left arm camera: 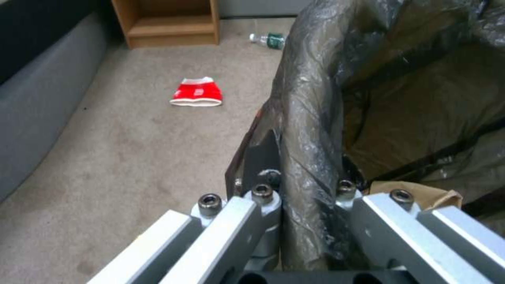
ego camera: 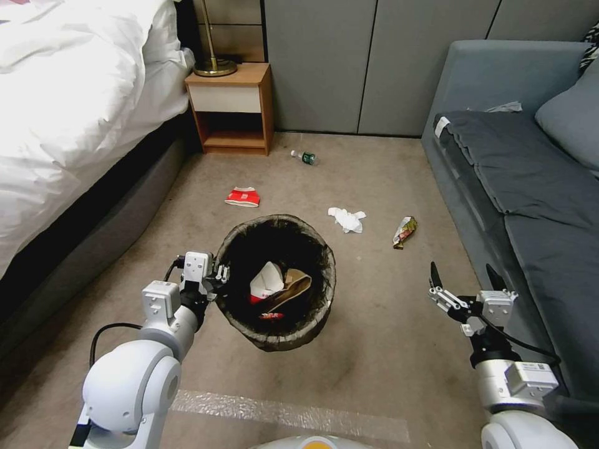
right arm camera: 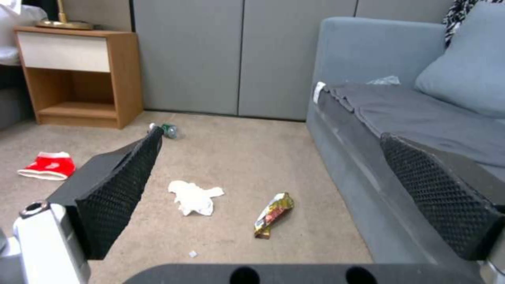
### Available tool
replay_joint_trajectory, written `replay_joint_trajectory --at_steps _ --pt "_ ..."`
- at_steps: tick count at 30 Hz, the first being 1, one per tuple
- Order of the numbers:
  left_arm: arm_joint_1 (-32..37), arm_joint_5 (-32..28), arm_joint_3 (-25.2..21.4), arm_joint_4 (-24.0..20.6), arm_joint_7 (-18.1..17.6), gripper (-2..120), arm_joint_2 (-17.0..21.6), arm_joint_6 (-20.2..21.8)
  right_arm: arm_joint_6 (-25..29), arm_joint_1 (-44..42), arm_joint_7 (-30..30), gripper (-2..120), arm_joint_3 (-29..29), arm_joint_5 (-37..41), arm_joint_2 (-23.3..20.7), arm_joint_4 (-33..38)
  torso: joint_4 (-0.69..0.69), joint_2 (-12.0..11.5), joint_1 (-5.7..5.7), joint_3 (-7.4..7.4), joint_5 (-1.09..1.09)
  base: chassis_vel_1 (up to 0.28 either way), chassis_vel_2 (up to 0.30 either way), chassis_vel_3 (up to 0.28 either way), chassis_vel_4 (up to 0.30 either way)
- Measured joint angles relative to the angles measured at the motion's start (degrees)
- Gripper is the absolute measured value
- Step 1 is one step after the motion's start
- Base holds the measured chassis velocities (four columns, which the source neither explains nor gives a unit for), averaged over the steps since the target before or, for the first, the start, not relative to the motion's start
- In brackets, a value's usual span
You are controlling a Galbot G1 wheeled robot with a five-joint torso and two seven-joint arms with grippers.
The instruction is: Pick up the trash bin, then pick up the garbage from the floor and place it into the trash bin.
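Observation:
My left gripper (ego camera: 219,274) (left arm camera: 307,169) is shut on the near-left rim of the trash bin (ego camera: 281,340) (left arm camera: 310,98), pinching the dark liner. A red-and-white carton (ego camera: 265,285), a brown paper bag (ego camera: 294,287) and a small red packet (ego camera: 271,316) lie inside the bin. More garbage is on the carpet: a red-and-white packet (ego camera: 242,197) (left arm camera: 197,92) (right arm camera: 47,166), a white tissue (ego camera: 346,219) (right arm camera: 193,197), a snack wrapper (ego camera: 404,232) (right arm camera: 272,215) and a green-labelled bottle (ego camera: 304,157) (left arm camera: 269,39) (right arm camera: 167,130). My right gripper (ego camera: 465,277) (right arm camera: 271,136) hangs open and holds nothing, right of the bin and nearer than the wrapper.
A bed with a white duvet (ego camera: 68,106) runs along the left. A wooden nightstand (ego camera: 234,109) with a lamp stands at the back. A grey sofa (ego camera: 524,181) lines the right side, close to my right arm. Open carpet lies between bed and sofa.

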Motion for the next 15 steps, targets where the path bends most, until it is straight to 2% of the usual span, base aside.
replay_joint_trajectory --at_steps 6,15 --pt "-0.08 0.04 0.44 0.01 -0.03 2 -0.21 0.0 0.04 -0.11 0.02 100 0.51 0.24 0.07 -0.37 0.0 0.0 0.0 0.0 0.0 -0.009 0.005 0.007 -0.008" --pt "0.0 0.09 0.38 0.01 -0.05 2 -0.17 0.0 0.06 -0.15 0.13 100 0.45 0.32 0.35 -0.55 0.0 0.0 0.0 0.0 0.01 -0.079 0.068 0.081 -0.079"
